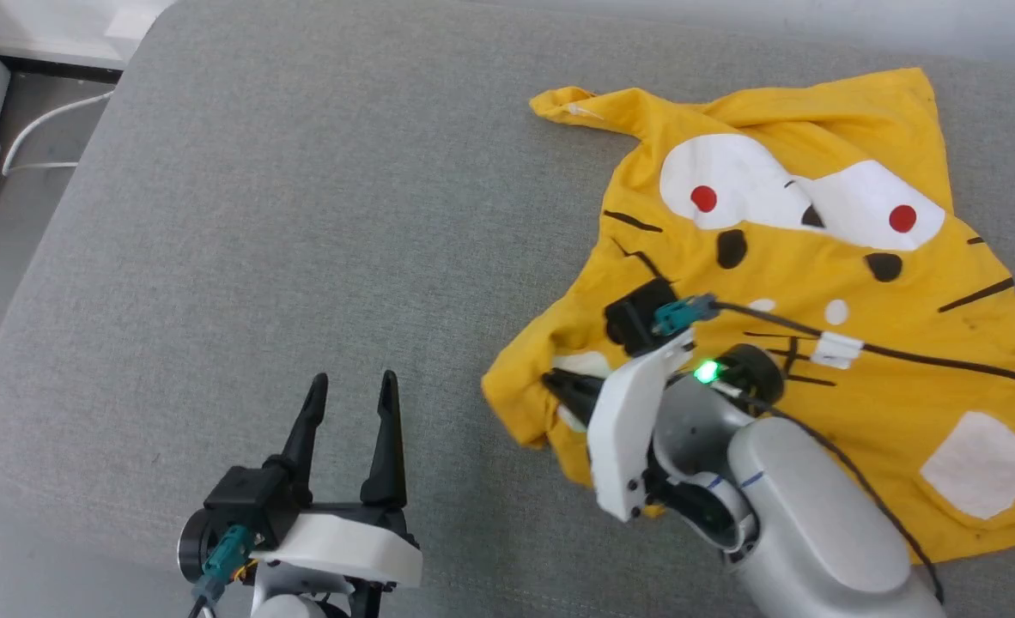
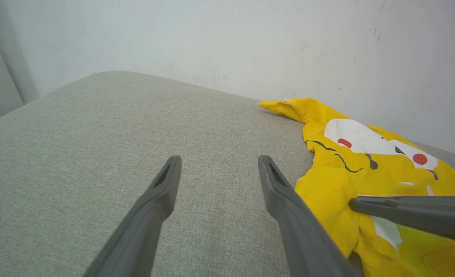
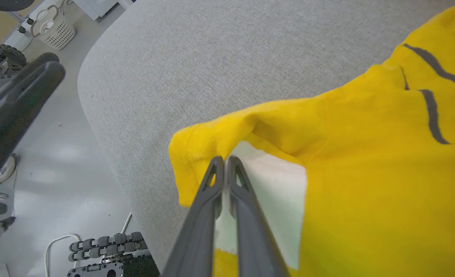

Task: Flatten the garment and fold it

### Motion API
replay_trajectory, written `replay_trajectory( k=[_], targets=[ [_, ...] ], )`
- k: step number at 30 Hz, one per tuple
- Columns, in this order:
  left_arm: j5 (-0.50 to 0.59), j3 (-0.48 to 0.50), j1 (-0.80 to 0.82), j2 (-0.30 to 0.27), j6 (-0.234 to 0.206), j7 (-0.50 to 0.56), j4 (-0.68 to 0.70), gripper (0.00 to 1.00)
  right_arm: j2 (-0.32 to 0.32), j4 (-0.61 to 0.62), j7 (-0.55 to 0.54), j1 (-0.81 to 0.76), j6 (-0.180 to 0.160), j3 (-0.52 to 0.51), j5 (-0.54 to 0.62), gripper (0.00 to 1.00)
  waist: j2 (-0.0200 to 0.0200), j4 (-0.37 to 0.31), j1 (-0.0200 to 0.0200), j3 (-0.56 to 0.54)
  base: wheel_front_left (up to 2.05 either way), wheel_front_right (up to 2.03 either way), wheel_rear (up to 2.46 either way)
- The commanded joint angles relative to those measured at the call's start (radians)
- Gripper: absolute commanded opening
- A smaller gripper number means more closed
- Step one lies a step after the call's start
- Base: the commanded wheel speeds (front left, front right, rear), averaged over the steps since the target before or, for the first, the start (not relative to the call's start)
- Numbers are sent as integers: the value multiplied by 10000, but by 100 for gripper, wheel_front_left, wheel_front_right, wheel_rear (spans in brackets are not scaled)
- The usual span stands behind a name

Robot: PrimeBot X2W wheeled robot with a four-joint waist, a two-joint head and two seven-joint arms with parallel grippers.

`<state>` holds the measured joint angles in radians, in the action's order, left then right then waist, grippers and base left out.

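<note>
Grey fabric cushion [image 1: 301, 215] carries crumpled yellow garment [image 1: 817, 283], spread on right side, near far edge.

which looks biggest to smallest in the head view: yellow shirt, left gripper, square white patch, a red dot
1. yellow shirt
2. left gripper, though it sits nearer the camera, so its rank over the patch is unsure
3. square white patch
4. red dot

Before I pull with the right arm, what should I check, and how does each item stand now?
1. Right gripper jaws shut at the garment's near left edge: ok.
2. Cloth actually pinched between them: cannot tell.
3. Left gripper open, off the cloth: ok.
4. Garment flat: not ok, that edge is folded over.
5. Cable off the garment: ok, it passes above the print.
</note>
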<state>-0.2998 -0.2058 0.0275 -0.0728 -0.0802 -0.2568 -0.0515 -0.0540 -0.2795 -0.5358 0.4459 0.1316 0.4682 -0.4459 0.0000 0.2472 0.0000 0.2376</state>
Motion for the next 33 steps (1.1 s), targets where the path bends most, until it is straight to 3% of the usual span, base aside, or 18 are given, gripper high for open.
replay_trajectory(
  k=[1,4,5,6,11,17,24,33],
  targets=[
    [-35,-16,165,11,33,-40,-60,100,35,-105,212,224,-9,330,-201,0,0,2,0,20,0,0,0],
    [-33,-72,207,26,50,-43,-119,100,36,-650,543,286,-9,645,-451,0,0,35,0,11,0,0,0],
    [-34,-99,216,32,60,-43,-144,100,36,-912,627,313,-9,703,-418,33,0,47,0,8,0,0,0],
    [-35,-125,231,39,69,-44,-168,100,36,-1130,759,333,-9,724,-473,99,0,61,0,10,0,0,0],
    [-51,-191,331,63,77,-46,-241,100,36,-1508,1414,605,-9,836,-1251,100,0,14,0,-15,0,0,0],
    [6,22,179,-115,-27,-47,-75,100,37,-719,1859,1056,-9,515,-1711,100,0,-487,0,-177,0,0,0],
    [43,101,12,-282,-108,-40,156,100,37,705,2396,397,-9,-1620,-245,100,0,-1042,0,-362,0,0,0],
    [-74,207,-377,-442,-15,-34,587,100,37,3682,4178,-2773,-9,-5316,1495,100,0,-1815,0,-478,0,0,0]
  ],
)
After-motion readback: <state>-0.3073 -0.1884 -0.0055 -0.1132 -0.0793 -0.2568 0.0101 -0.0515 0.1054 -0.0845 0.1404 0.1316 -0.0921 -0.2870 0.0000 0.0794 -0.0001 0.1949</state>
